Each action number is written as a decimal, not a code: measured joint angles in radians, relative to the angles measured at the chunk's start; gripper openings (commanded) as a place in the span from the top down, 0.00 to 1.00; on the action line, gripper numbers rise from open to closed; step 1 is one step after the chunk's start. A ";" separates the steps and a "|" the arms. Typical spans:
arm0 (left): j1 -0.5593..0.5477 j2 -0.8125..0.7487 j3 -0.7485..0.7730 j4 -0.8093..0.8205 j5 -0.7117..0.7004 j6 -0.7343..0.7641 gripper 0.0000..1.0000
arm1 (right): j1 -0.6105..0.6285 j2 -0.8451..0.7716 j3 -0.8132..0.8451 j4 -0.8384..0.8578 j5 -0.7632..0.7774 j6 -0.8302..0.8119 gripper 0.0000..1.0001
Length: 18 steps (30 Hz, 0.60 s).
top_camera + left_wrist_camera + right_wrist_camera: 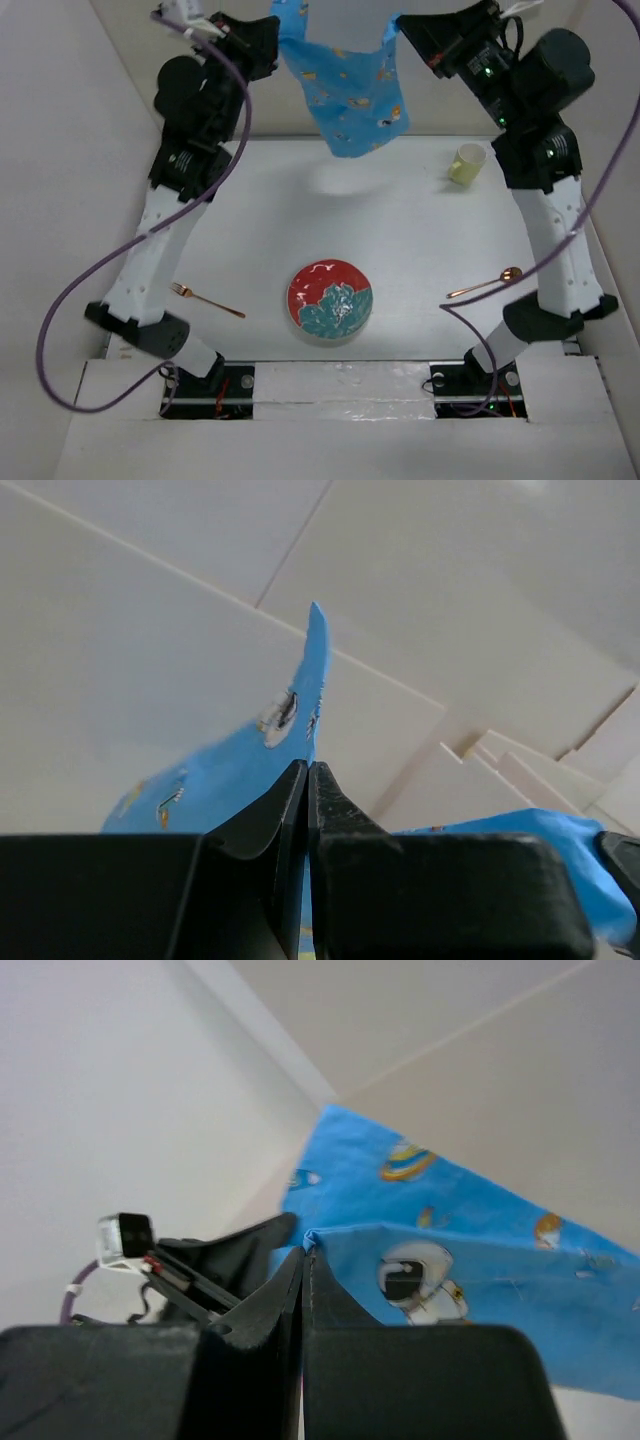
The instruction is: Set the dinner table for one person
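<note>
Placemat [355, 95] pinched aloft by left gripper [308, 780], right gripper [303, 1255] | cup [467, 163] upright | plate [330, 300] on dinner table [400, 230]

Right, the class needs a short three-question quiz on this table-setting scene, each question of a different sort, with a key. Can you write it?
1. True or false: the left claw and the right claw are each shut on the blue placemat, which hangs above the dinner table.
2. What lies to the robot's right of the red and teal plate? A: a knife. B: a copper-coloured spoon. C: a bottle.
3. What colour is the cup standing on the far right part of the table?
Key: 1 true; 2 B; 3 pale yellow.
</note>
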 measured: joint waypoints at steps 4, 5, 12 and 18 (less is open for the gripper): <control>0.023 -0.288 -0.352 0.144 -0.047 0.019 1.00 | 0.000 -0.179 -0.324 0.081 -0.029 -0.013 1.00; 0.048 -0.345 -0.459 0.177 -0.047 0.016 1.00 | 0.010 -0.202 -0.409 0.096 -0.048 -0.017 1.00; 0.436 -0.454 -1.076 0.311 0.122 -0.156 0.94 | 0.229 -0.042 -0.924 0.149 -0.097 -0.004 0.92; 0.654 0.017 -1.096 0.291 0.311 -0.233 0.42 | 0.367 0.191 -0.927 0.071 -0.143 -0.011 0.43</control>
